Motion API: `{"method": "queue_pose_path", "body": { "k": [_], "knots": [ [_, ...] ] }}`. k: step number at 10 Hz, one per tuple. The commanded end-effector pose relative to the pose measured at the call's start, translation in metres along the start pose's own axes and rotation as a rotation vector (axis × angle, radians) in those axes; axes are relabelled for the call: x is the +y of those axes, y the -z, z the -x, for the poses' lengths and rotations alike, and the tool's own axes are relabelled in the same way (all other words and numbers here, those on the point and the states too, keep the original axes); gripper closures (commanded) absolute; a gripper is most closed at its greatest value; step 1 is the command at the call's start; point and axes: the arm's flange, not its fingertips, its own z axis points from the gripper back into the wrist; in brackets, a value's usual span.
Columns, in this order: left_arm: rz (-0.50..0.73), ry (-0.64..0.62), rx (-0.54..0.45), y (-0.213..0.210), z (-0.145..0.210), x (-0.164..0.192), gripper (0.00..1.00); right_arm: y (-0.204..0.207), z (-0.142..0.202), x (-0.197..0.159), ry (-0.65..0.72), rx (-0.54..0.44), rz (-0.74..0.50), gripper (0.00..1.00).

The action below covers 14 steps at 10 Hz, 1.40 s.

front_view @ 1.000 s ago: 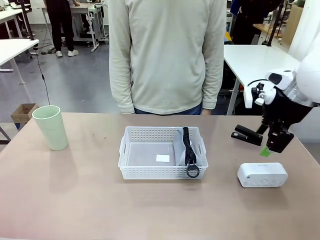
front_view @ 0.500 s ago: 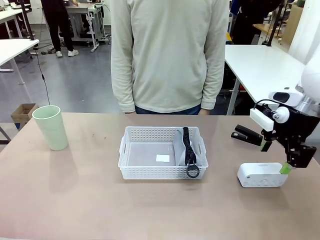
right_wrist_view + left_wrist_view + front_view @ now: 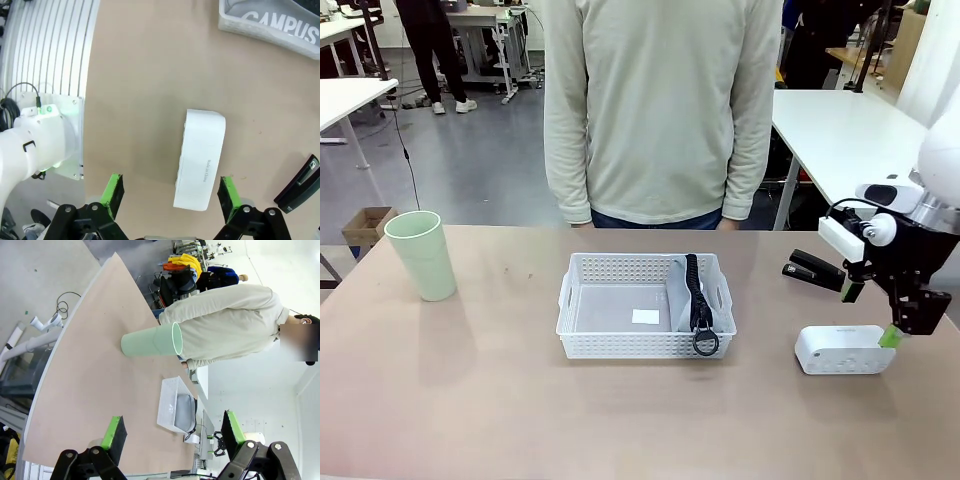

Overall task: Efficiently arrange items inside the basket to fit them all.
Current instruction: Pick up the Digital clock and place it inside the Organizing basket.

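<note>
The white basket (image 3: 620, 345) sits mid-table with the grey pouch (image 3: 682, 300) upright against its right wall, black zipper strap draped over the front rim. At the far left stands the pale green cup (image 3: 421, 255). Right of the basket lie the black stapler (image 3: 813, 270) and the white box (image 3: 844, 349). My right gripper (image 3: 869, 315) hovers open well above the box. In the right wrist view the box (image 3: 200, 157) lies partly between the spread fingers of that gripper (image 3: 170, 192), untouched. My left gripper (image 3: 172, 432) is open, high off the table, facing the cup (image 3: 152, 342) and basket (image 3: 167, 395).
A person in a pale sweatshirt (image 3: 660, 110) stands at the far edge behind the basket, hands partly in sight. The stapler (image 3: 300, 185) lies close beside the box. The table's right edge and my arm's base (image 3: 35, 140) are near the box.
My right gripper dropped down and to the right and turned, from beside the stapler to over the white box. Over the last half second it has barely moved.
</note>
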Motion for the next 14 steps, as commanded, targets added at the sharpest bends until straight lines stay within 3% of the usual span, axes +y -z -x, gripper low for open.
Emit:
{"method": "queue_pose_path", "body": {
  "k": [1,4,10,12,14],
  "knots": [
    [0.021,0.022,-0.009,-0.002,0.000,0.000,0.00,0.008,-0.001,-0.002,-0.035,0.011,0.047,0.00],
    [0.021,0.022,-0.009,-0.002,0.000,0.000,0.00,0.036,0.006,0.001,-0.029,0.010,0.089,0.00],
    [0.021,0.022,-0.009,-0.002,0.000,0.000,0.00,0.084,0.004,0.003,0.038,0.159,-0.028,0.00],
    [0.021,0.022,-0.009,-0.002,0.000,0.000,0.00,0.101,0.004,0.007,0.051,0.204,-0.001,0.00],
    [0.021,0.022,-0.009,-0.002,0.000,0.000,0.00,0.112,0.010,0.009,0.064,0.187,0.023,0.00]
  ]
}}
